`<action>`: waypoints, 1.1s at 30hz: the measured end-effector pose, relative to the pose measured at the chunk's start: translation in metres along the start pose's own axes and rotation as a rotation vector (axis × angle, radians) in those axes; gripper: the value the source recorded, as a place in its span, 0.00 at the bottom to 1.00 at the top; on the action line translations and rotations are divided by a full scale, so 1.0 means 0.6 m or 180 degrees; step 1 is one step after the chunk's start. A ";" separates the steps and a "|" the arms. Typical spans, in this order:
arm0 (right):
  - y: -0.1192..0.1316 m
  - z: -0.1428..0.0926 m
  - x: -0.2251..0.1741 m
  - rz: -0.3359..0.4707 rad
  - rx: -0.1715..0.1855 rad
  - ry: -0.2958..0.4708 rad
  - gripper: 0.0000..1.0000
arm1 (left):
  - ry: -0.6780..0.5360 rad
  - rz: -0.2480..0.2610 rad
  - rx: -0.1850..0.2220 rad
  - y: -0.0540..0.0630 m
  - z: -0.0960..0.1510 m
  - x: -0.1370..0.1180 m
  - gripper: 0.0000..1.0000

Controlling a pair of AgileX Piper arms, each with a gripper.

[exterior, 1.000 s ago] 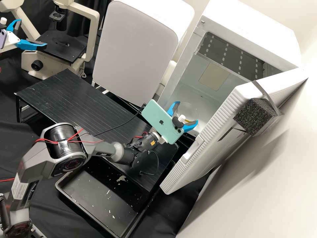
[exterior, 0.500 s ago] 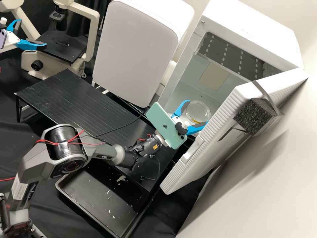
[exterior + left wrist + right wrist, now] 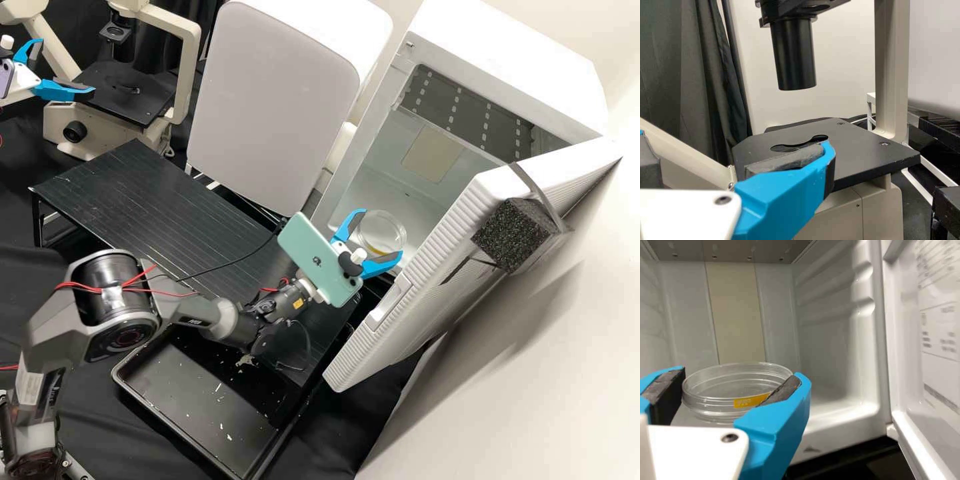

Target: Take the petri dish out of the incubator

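At the open front of the white incubator (image 3: 507, 53), my right gripper (image 3: 383, 233) is shut on the clear round petri dish (image 3: 381, 231), its blue fingers at opposite sides. The right wrist view has the dish (image 3: 737, 385), with a yellow label, upright between the fingertips of my right gripper (image 3: 737, 387); the incubator's pale interior (image 3: 825, 340) lies beyond. Far off at the upper left, my left gripper (image 3: 67, 67) stands open beside the microscope stage (image 3: 127, 93). In the left wrist view my left gripper (image 3: 740, 150) has nothing between its fingers, near the stage (image 3: 865, 155).
The swung-out incubator door (image 3: 453, 253), with a black foam block (image 3: 513, 233), stands close to the right gripper. A grey-fronted white unit (image 3: 273, 107) is left of the incubator. In front are a black raised shelf (image 3: 153, 200) and a black tray (image 3: 207, 400).
My right gripper and the petri dish first shifted right together, then came back left and slightly towards the front. The left arm has kept still.
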 end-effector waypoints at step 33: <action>-0.143 -0.110 -0.318 -0.1369 -0.0362 0.0496 0.00 | 0.0000 0.0000 0.0000 0.000 0.000 0.000 1.00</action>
